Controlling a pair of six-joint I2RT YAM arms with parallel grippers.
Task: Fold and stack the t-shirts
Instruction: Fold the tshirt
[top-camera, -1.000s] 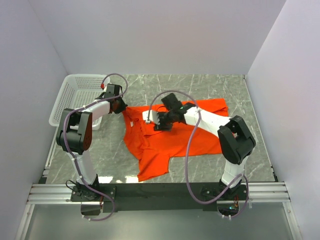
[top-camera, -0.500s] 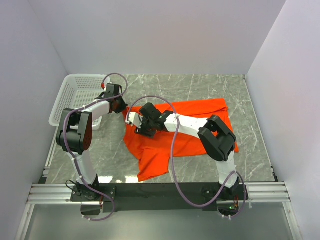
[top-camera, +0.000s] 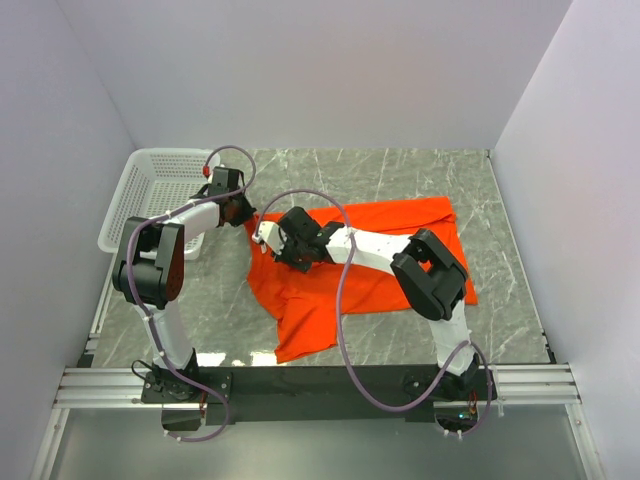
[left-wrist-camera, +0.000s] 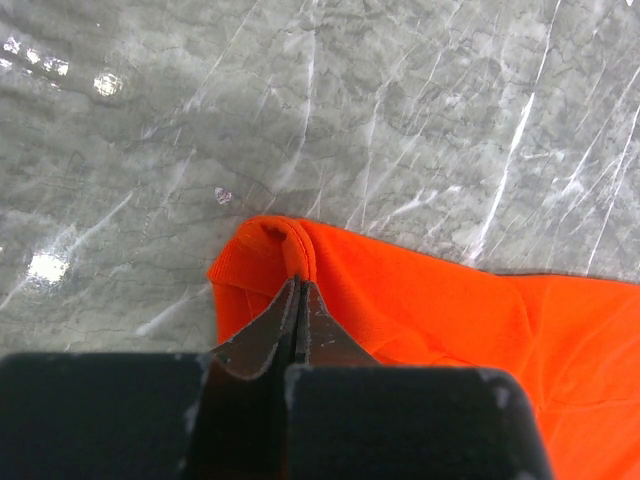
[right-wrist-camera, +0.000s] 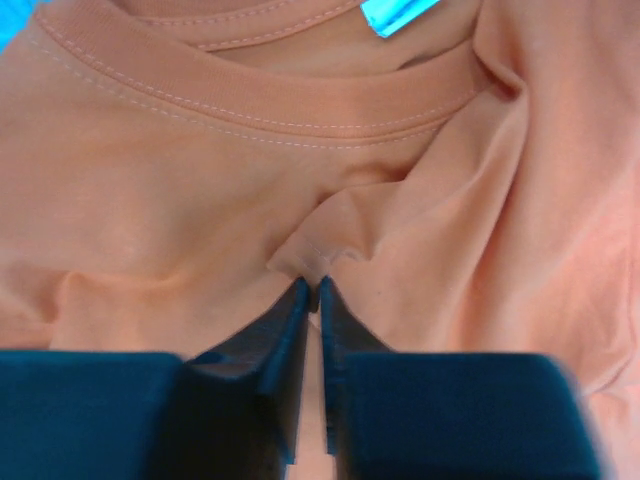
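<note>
Grey marble bench (top-camera: 530, 220), orange-red t-shirt (top-camera: 310, 320) sprawled across it left to right. Left gripper (left-wrist-camera: 299, 290) is clenched on its left edge. Right gripper (right-wrist-camera: 312, 288), close beside, pinches a pucker, collar (right-wrist-camera: 260, 100) just ahead of its tips.

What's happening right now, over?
Left gripper shut on t-shirt edge. Right gripper pinching cloth below collar. Basket sits aside, left.

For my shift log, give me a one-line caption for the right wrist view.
Right gripper pinches a pucker of the t-shirt close to its collar.
</note>
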